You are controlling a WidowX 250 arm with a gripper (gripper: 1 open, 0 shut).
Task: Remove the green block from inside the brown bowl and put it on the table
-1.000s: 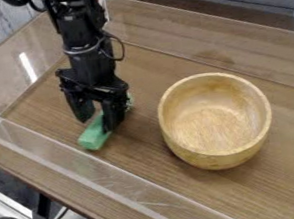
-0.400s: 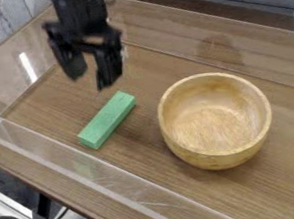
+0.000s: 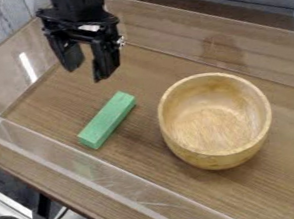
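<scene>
The green block (image 3: pixel 107 120) lies flat on the table (image 3: pixel 183 52), just left of the brown bowl (image 3: pixel 216 119). Nothing is inside the bowl. My gripper (image 3: pixel 86 64) hangs open above the table, up and to the left of the block, with empty air between its black fingers (image 3: pixel 105 62). It touches neither the block nor the bowl.
Clear acrylic walls (image 3: pixel 61 157) edge the table along the front and left sides. The bowl stands at the right, near the front edge.
A second ago the gripper stood low over the block's far end; it has since lifted up and back, leaving the block lying on the table.
</scene>
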